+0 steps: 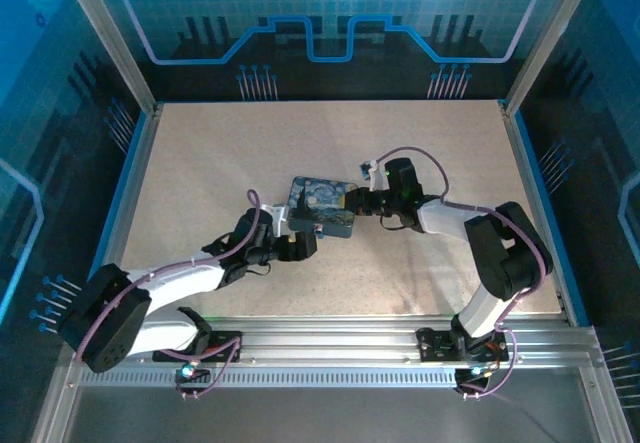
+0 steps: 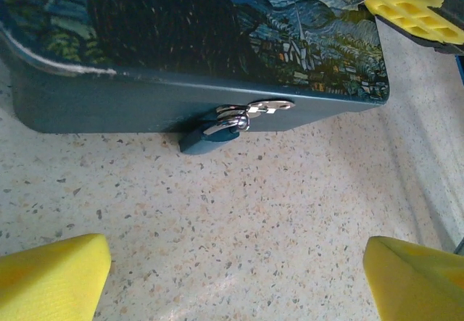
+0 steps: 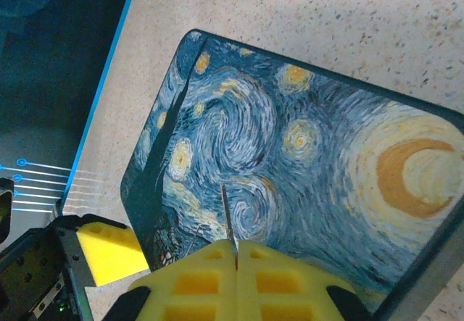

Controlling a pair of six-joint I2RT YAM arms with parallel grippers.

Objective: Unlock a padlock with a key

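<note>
Left gripper (image 1: pixel 298 247) sits at the near-left side of the box (image 1: pixel 322 206), jaws spread wide. In its wrist view the two yellow pads (image 2: pixel 51 281) sit in the bottom corners with bare table (image 2: pixel 239 219) between them, nothing held. Straight ahead of it is the padlock (image 2: pixel 209 137) — tiny dark blue body hanging right against the box's front wall, silvery shackle hooked through the latch (image 2: pixel 264 106). The box lies flat around the middle of the table, starry lid up. At its right edge the right gripper (image 1: pixel 366 201) hangs over the lid, pads pressed together and pinching the key (image 3: pixel 227 216) — a thin silvery blade poking out from between them across the lid. Can't tell if the blade touches the lid.
</note>
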